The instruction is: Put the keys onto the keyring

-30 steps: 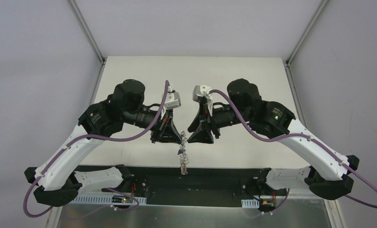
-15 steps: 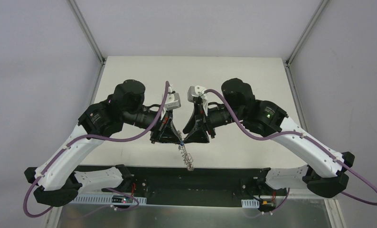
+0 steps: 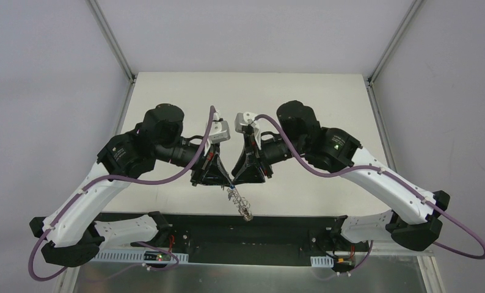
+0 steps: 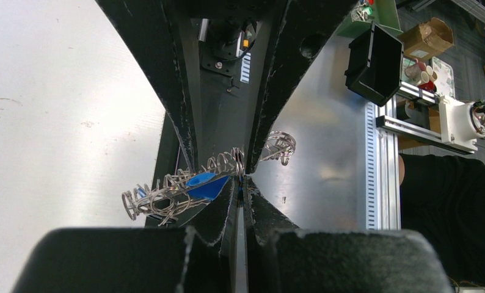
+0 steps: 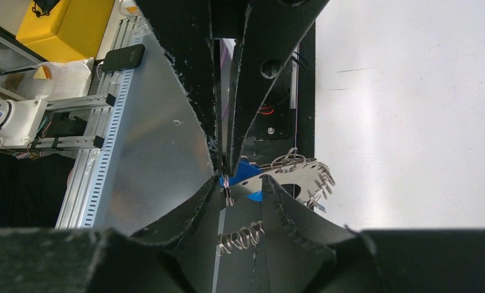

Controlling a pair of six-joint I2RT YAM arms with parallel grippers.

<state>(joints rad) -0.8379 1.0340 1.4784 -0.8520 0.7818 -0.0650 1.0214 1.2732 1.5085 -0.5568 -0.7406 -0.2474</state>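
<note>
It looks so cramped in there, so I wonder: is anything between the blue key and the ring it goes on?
Nothing visible does. The blue key, close to the right claw, already lies right among the loops of the keyring, which the left claw pinches.

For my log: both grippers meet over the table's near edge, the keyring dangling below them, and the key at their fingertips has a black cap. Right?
No, the key has a blue cap, not black; the left wrist view shows it. The rest holds: left gripper and right gripper meet over the near edge of the table, keyring dangling below them.
</note>
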